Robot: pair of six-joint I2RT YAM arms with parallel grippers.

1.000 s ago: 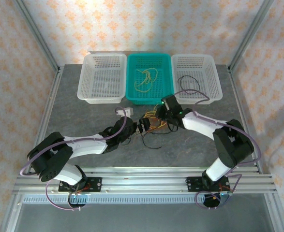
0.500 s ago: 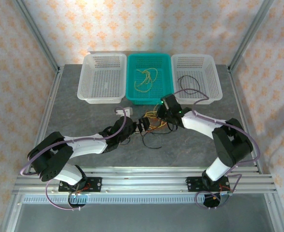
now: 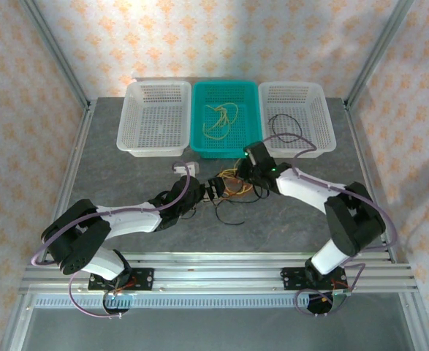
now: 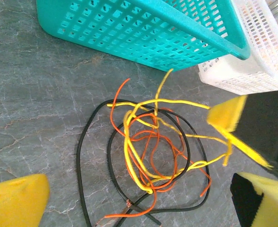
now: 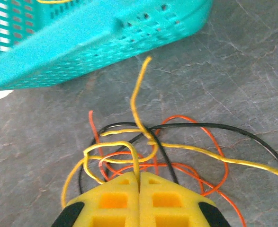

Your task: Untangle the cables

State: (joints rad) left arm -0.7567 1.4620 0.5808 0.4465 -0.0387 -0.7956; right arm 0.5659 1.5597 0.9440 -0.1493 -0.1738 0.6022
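The cables [image 4: 143, 161] are lying in a yellow, black and orange tangle on the worktop [image 3: 126, 175], just in front of the teal basket [image 3: 197, 121] and between the two grippers. The right gripper [image 5: 139, 182] is pinching one yellow cable [image 5: 136, 163] with its jaws pressed together. The left gripper [image 4: 139, 198] is pointing at the tangle with its jaws standing wide and holding nothing.

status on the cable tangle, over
Right pincer shut on a yellow cable. Left pincer open over the cables, knotted yellow, orange, black, on the table. Teal basket close behind.
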